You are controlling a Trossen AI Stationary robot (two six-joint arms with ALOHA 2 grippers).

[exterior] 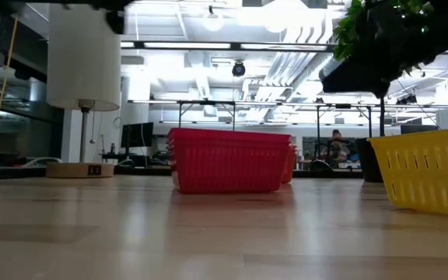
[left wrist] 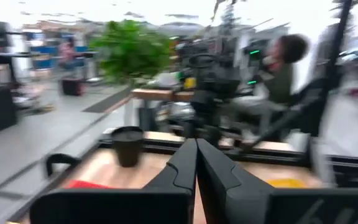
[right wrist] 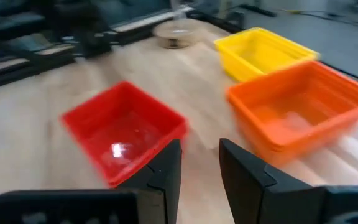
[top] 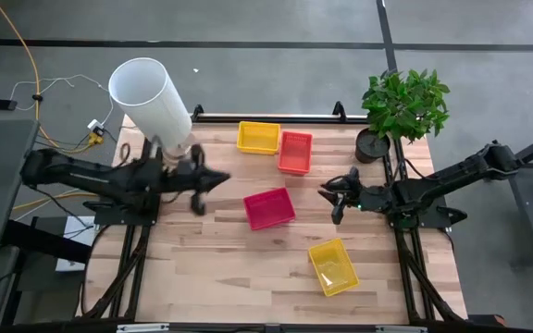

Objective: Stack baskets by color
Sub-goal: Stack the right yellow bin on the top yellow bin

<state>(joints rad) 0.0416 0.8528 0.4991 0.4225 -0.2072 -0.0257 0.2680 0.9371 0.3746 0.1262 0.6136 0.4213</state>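
Several baskets rest on their bases on the wooden table. A yellow basket (top: 258, 137) and an orange basket (top: 295, 151) sit side by side near the far edge. A red basket (top: 269, 207) lies mid-table, and another yellow basket (top: 333, 266) sits toward the near right. My left gripper (top: 222, 178) is shut and empty, level above the table left of the red basket. My right gripper (top: 328, 192) stands open and empty to the right of the red basket. In the right wrist view, my right gripper (right wrist: 201, 144) points at the gap between the red basket (right wrist: 123, 127) and the orange basket (right wrist: 303, 106).
A big white cylinder (top: 151, 97) on a round wooden base stands at the far left corner. A potted plant (top: 403, 106) stands at the far right corner. Bare wood lies at the near left of the table (top: 202, 268).
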